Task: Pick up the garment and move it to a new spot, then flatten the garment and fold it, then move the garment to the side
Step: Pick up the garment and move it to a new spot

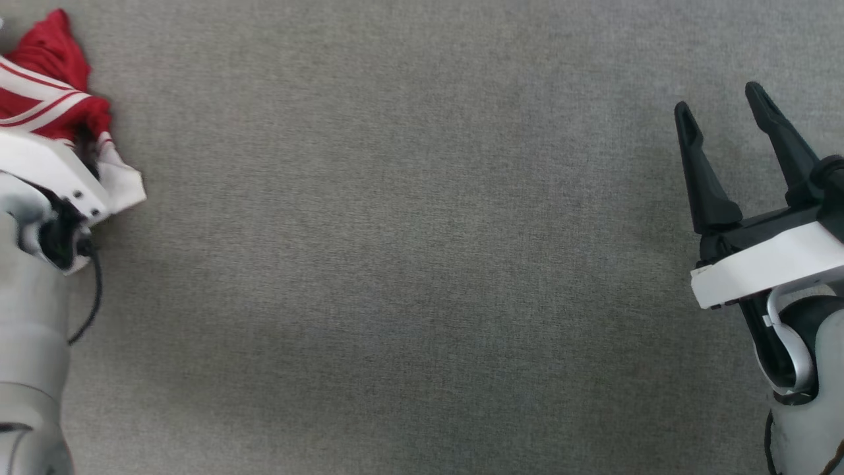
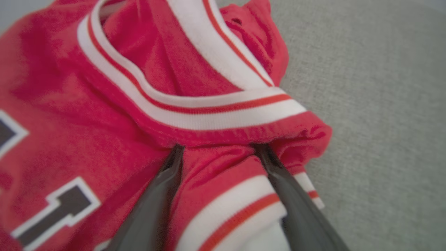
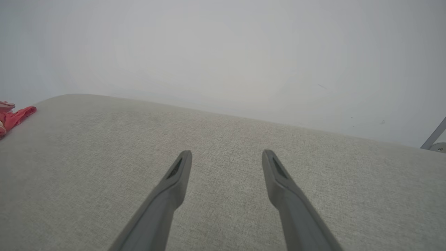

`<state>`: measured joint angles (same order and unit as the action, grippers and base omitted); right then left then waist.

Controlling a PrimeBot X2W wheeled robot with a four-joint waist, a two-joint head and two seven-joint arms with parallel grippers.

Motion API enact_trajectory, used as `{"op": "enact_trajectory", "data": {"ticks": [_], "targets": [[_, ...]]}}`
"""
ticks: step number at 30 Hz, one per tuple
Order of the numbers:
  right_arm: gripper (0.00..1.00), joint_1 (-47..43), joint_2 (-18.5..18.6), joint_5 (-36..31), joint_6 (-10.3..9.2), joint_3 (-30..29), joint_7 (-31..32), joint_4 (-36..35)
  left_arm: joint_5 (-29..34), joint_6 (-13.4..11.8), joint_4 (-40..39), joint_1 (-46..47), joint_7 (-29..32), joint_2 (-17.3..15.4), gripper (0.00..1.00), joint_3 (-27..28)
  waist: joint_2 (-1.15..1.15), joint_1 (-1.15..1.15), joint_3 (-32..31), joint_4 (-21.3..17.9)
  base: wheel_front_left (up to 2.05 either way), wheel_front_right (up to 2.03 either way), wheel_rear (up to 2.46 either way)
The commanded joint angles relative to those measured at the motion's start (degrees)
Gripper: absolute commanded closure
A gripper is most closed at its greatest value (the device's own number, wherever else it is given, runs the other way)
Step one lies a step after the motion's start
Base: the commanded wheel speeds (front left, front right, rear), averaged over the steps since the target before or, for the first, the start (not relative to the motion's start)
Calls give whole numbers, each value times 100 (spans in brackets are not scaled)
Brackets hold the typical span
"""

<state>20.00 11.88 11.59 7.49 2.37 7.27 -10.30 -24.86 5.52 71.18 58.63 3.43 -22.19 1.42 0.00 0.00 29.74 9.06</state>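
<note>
Garment [image 2: 87,115] crumpled, long axis unclear, striped neckline [image 2: 209,118] toward spread left gripper [image 2: 218,148]

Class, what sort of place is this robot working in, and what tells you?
Probably an indoor test room or lab: a wide grey cloth-covered surface, a bare pale wall behind it, and one crumpled red shirt.

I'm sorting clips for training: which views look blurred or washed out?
Left wrist view: the garment is soft, out of focus. Right wrist view: pale haze above the grey surface. Head view: even light, sharp weave, left forearm slightly blurred.
</note>
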Motion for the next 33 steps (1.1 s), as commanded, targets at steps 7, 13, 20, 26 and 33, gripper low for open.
{"op": "enact_trajectory", "data": {"ticks": [7,13,20,26,33], "targets": [[0,77,-5,-10,0,-26,51,-92,-115,-184,345,-164,1035,236,0,-68,0,0,201,-108,0,0,0],[0,56,-50,9,0,-105,3,1,-121,-28,319,-129,810,176,100,-131,0,0,110,-64,0,0,0],[0,-72,-152,117,0,-201,-124,170,30,151,7,141,381,-252,100,-375,0,0,-303,62,0,0,0],[0,-230,-280,239,0,-256,-251,389,74,190,-289,224,156,-459,100,-675,0,0,-820,184,0,0,0],[0,-480,-392,357,0,-401,-460,586,-116,191,-1066,150,211,-799,100,-1191,0,0,-1441,347,0,0,0]]}}
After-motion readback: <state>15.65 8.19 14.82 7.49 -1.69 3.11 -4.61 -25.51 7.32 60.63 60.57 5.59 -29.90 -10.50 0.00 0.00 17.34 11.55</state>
